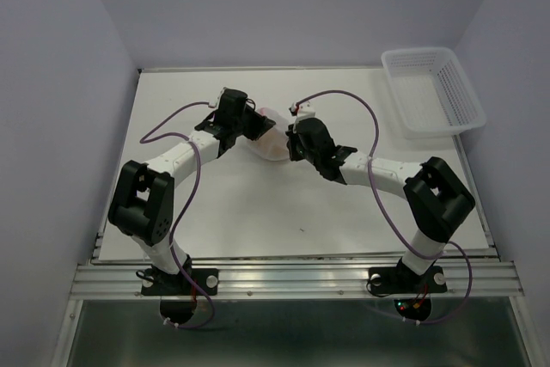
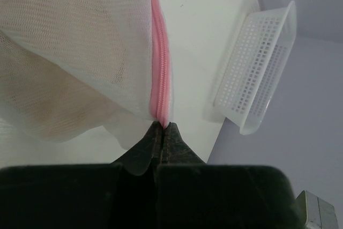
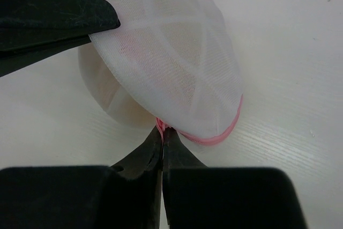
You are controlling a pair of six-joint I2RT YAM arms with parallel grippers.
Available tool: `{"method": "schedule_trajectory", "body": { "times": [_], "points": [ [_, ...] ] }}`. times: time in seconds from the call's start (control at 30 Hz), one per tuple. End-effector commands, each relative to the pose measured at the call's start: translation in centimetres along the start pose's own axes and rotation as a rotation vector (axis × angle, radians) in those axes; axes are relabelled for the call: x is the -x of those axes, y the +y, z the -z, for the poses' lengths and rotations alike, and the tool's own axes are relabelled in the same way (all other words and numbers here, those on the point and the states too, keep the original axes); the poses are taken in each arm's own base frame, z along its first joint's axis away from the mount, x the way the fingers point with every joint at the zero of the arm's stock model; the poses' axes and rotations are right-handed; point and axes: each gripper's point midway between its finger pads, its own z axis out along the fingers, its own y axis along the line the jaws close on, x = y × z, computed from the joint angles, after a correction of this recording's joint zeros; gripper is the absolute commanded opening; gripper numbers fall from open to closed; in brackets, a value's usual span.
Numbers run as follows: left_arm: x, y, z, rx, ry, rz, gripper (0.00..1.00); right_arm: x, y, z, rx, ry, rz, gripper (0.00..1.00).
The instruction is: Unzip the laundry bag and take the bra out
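Note:
The laundry bag (image 1: 273, 137), a white mesh dome with a pink zipper rim, is held between both grippers at the table's middle. My left gripper (image 2: 162, 127) is shut on the pink zipper rim (image 2: 159, 73) at the bag's edge. My right gripper (image 3: 162, 130) is shut on the pink zipper at the opposite side, under the mesh dome (image 3: 171, 57). The left gripper's fingers (image 3: 53, 20) show in the right wrist view at the upper left. The bra shows only as a tan shape through the mesh (image 2: 59, 95). The bag looks lifted a little off the table.
A white rectangular plastic basket (image 1: 432, 89) stands at the table's far right corner; it also shows in the left wrist view (image 2: 257, 73). The white table (image 1: 258, 204) runs between the arms. Purple cables loop over both arms.

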Motion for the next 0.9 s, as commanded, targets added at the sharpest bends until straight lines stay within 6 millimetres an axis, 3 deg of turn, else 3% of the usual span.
{"method": "schedule_trajectory", "body": {
  "times": [0.0,0.07,0.37,0.63,0.73,0.87],
  "points": [
    [0.4,-2.3,0.7,-0.059,-0.007,-0.024,0.00,3.2,0.2,-0.2,-0.028,-0.107,-0.017,0.01],
    [0.6,-2.3,0.8,-0.059,-0.012,-0.023,0.00,2.6,0.1,-0.2,-0.025,-0.091,-0.014,0.01],
    [2.7,-1.5,1.6,-0.049,-0.062,-0.008,0.00,-0.4,-3.9,0.1,-0.059,-0.013,-0.048,0.01],
    [4.6,-0.2,0.9,-0.003,-0.050,-0.091,0.00,-1.4,-6.7,0.6,-0.042,0.025,-0.062,0.01],
    [5.3,0.1,0.3,0.035,-0.029,-0.169,0.00,-0.7,-5.5,1.2,0.050,0.040,-0.055,0.01],
    [5.8,-0.5,-0.7,0.038,-0.018,-0.252,0.00,-1.4,-1.9,2.9,0.271,0.145,0.012,0.01]
  ]
}}
